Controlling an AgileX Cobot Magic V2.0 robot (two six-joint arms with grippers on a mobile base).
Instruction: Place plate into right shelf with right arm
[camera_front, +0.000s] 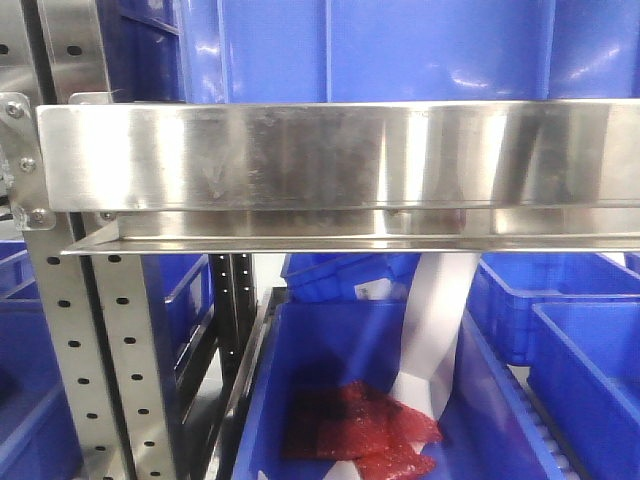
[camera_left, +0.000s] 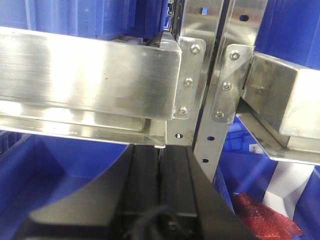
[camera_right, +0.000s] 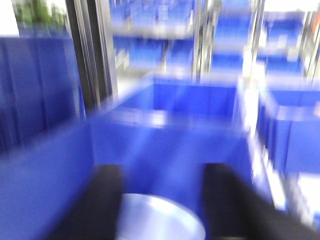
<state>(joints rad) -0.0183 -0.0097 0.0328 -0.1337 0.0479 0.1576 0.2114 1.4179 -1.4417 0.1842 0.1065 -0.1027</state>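
Plate (camera_right: 160, 217) seen between the spread fingers of the right gripper (camera_right: 162, 200), above a blue bin (camera_right: 195, 107); contact cannot be told.

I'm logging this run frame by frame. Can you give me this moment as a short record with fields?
plate: pale round disc between the right gripper's fingers, low in the blurred right wrist view
right gripper: open, over a blue bin
left gripper: shut, below the steel rail
right shelf: broad brushed rail, perforated upright
bin below: red mesh item
plate placed: cannot tell
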